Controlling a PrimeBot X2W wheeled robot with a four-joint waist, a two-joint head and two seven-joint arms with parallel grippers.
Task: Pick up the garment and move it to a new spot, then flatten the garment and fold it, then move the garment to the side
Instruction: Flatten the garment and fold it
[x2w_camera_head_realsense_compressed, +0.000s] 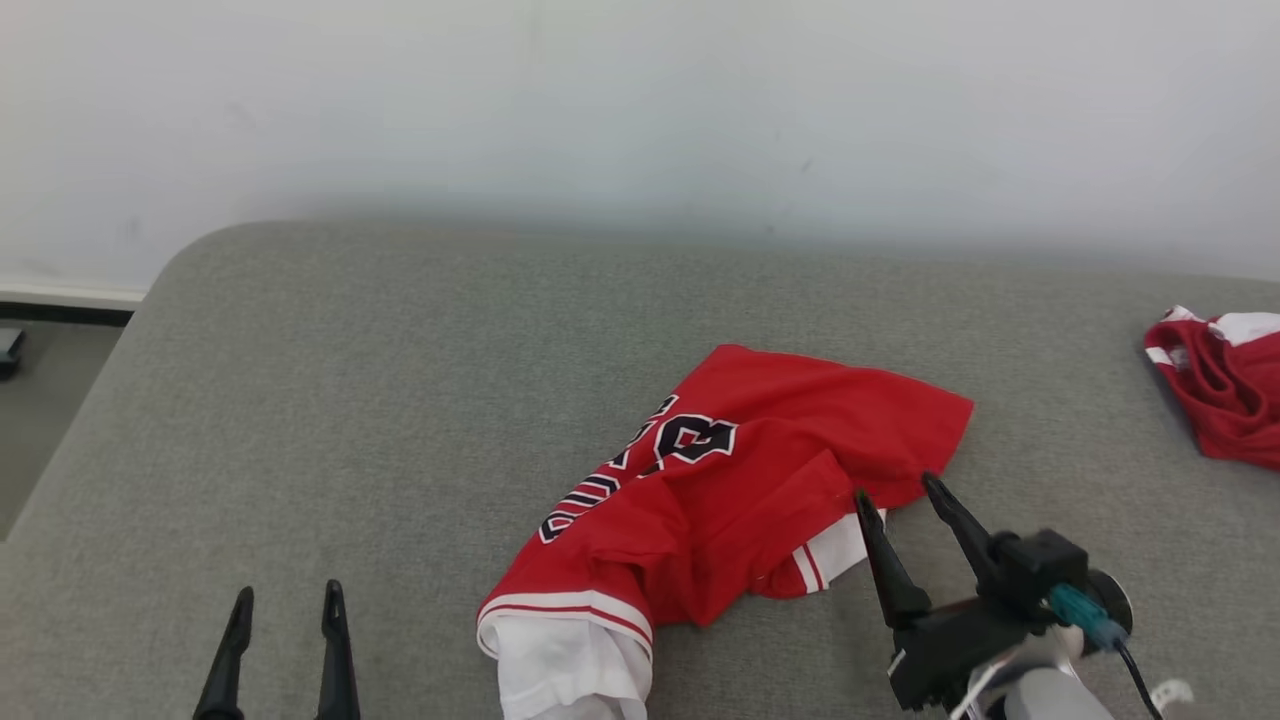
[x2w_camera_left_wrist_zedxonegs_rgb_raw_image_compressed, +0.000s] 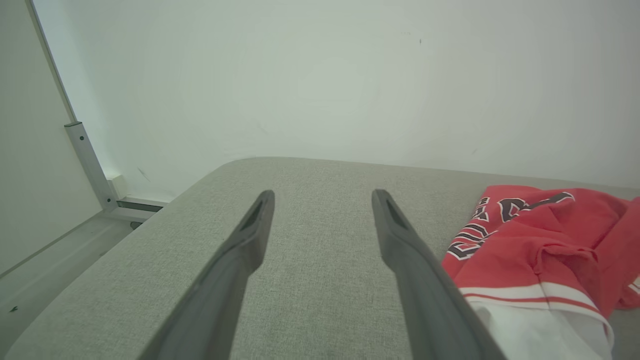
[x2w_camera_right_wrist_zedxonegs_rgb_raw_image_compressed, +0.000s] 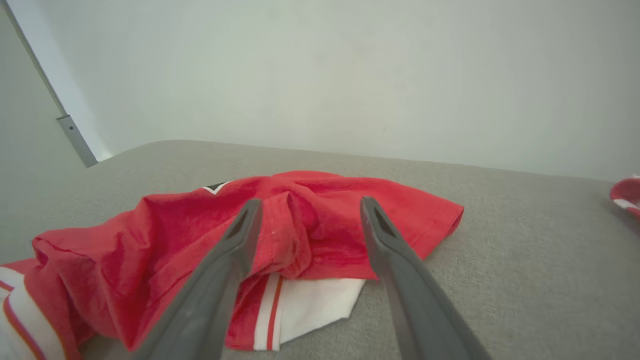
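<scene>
1. The garment (x2w_camera_head_realsense_compressed: 730, 490) is a red jersey with dark letters and white trim. It lies crumpled in a loose heap near the middle of the grey surface (x2w_camera_head_realsense_compressed: 350, 400), a little toward the robot's right.
2. The left gripper (x2w_camera_head_realsense_compressed: 288, 590) stands wide and holds nothing. It is over bare surface, apart from the garment's left side.
3. The right gripper (x2w_camera_head_realsense_compressed: 897, 488) is also wide and empty. Its tips are at the near right edge of the garment, well above the white striped hem (x2w_camera_head_realsense_compressed: 830, 555). They do not touch the cloth.
4. I judge the garment to be light, soft and limp. It will not keep any shape when lifted; it will hang down and drag on the surface.
5. Several layers lie one over another, so a deep pinch into the heap would probably lift a bundle.
6. A better place to take hold seems to be the trimmed hem, where the seam is thicker and the edge is easy to find.
7. Two holds set well apart along one edge should let the cloth spread for flattening.
8. A second red garment (x2w_camera_head_realsense_compressed: 1225, 385) lies well apart at the far right; it should stay out of the way.
</scene>
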